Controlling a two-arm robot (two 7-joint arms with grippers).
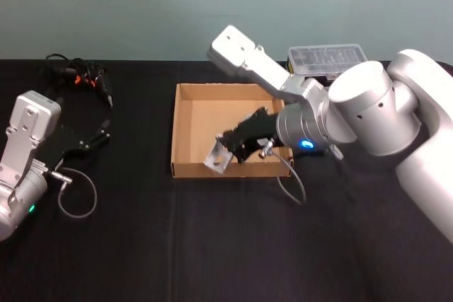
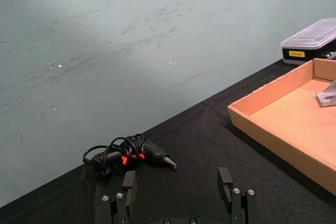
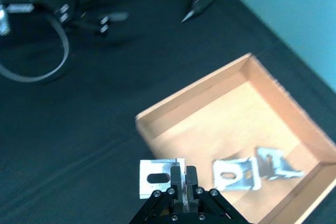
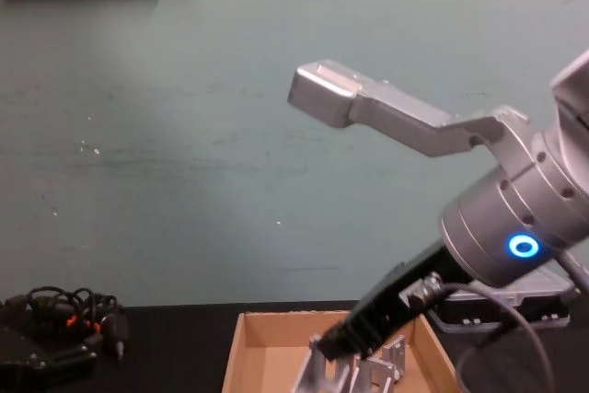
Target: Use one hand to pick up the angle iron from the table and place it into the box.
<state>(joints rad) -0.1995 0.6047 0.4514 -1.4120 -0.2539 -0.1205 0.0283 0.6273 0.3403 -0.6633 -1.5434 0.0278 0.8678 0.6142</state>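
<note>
My right gripper point(image 1: 230, 150) hangs over the front part of the tan box point(image 1: 175, 132), shut on a silver angle iron point(image 1: 218, 157) that it holds above the box floor. In the right wrist view the held angle iron point(image 3: 160, 179) sits at my fingertips point(image 3: 181, 174). Two more angle irons point(image 3: 233, 175) point(image 3: 276, 163) lie inside the box point(image 3: 210, 85). The chest view has the gripper point(image 4: 340, 342) above the box point(image 4: 267, 342). My left gripper point(image 1: 88, 143) hangs open over the black table point(image 1: 212, 245) at the left, empty.
A clear-lidded plastic case point(image 1: 327, 56) stands behind the box at the right. A black and orange corded tool point(image 1: 81, 79) lies at the back left. A grey cable loop point(image 1: 76, 192) lies beside my left arm.
</note>
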